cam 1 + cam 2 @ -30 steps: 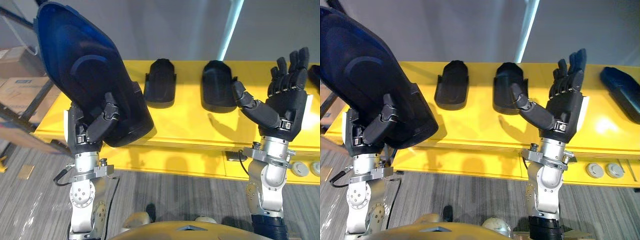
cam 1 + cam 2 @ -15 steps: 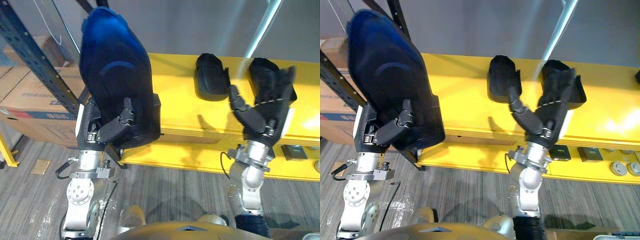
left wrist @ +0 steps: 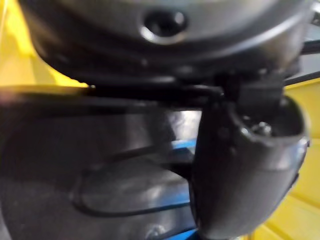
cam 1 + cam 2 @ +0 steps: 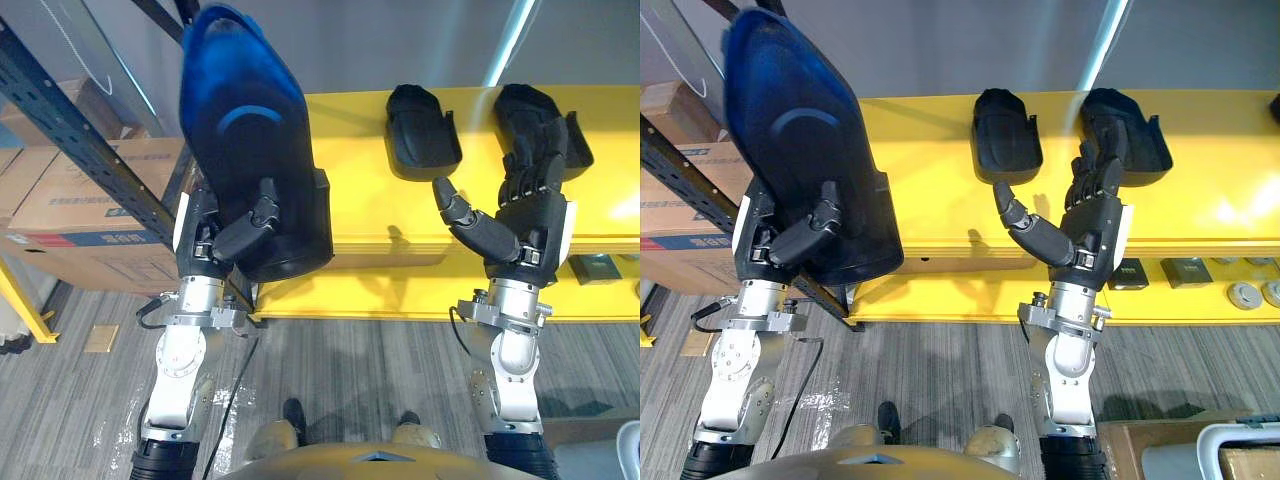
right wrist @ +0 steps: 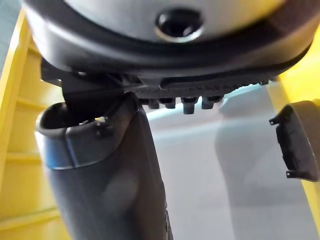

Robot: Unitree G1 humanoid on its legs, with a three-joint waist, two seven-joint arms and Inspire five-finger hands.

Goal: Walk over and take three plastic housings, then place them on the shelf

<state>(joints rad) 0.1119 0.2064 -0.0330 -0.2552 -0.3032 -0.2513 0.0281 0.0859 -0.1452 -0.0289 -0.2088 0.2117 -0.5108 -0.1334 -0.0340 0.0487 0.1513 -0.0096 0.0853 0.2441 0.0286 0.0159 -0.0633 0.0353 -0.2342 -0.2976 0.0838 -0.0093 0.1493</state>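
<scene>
Left hand (image 4: 222, 238) thumb and fingers clamped on big blue-black housing (image 4: 245, 130), held upright by desk (image 4: 370, 210) edge, near shelf rack (image 4: 100, 150). Right hand (image 4: 525, 225) spread, empty. Small housing (image 4: 423, 130) and second small housing (image 4: 1145, 140) lie on desk, apart.

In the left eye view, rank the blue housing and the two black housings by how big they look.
1. The blue housing, in the left hand; also nearest the camera.
2 and 3. The left black housing and the right black housing look alike; the right hand partly hides the right one.
</scene>
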